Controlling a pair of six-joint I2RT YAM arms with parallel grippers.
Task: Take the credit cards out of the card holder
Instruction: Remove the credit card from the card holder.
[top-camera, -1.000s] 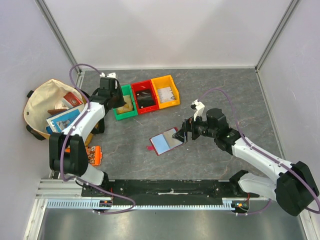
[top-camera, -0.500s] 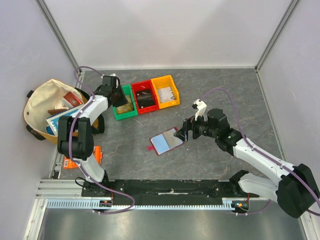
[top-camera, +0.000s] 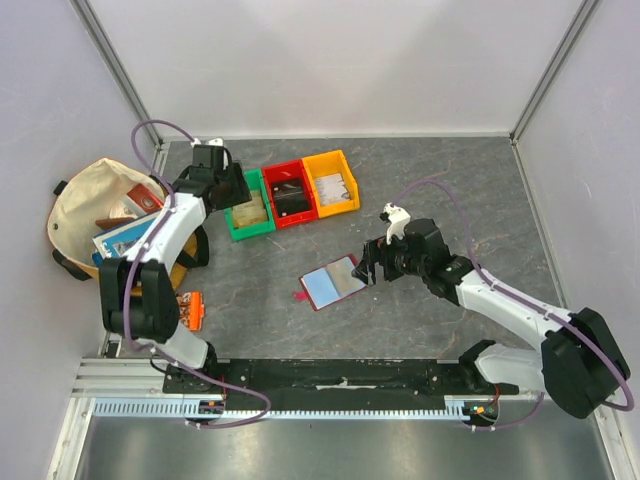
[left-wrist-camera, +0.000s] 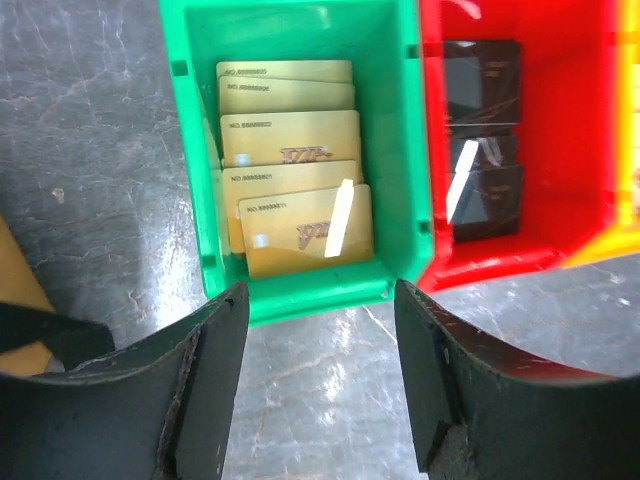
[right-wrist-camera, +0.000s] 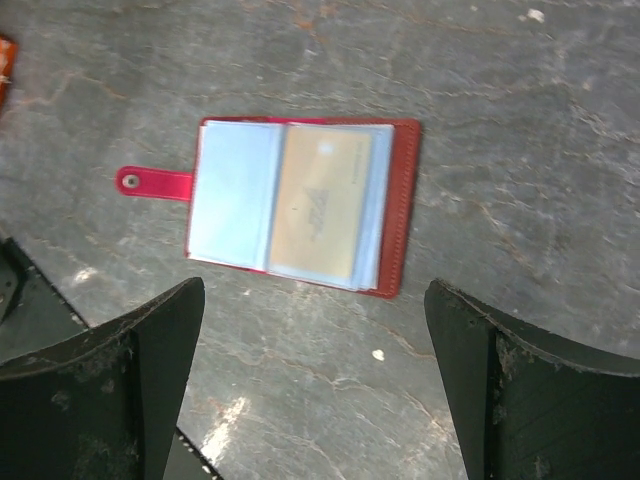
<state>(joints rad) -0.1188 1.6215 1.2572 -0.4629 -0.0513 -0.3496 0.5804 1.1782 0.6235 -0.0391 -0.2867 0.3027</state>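
The card holder (top-camera: 332, 284) lies open on the grey table, dark red with pale blue sleeves (right-wrist-camera: 235, 190). One sleeve holds a gold card (right-wrist-camera: 318, 205). My right gripper (top-camera: 367, 265) hovers just right of the holder, open and empty (right-wrist-camera: 315, 290). My left gripper (top-camera: 232, 190) is at the left edge of the green bin (top-camera: 250, 233), open with nothing between its fingers (left-wrist-camera: 320, 300). Several gold cards (left-wrist-camera: 295, 195) lie stacked in the green bin (left-wrist-camera: 190, 150).
A red bin (top-camera: 290, 215) with black cards (left-wrist-camera: 483, 130) and a yellow bin (top-camera: 332, 183) stand right of the green one. A cloth bag (top-camera: 85, 195) of boxes sits at far left. An orange packet (top-camera: 190, 310) lies near the left arm's base.
My left gripper has opened from shut and drawn back slightly toward the green bin's left edge. The right gripper stays open over the card holder, but has come down lower.
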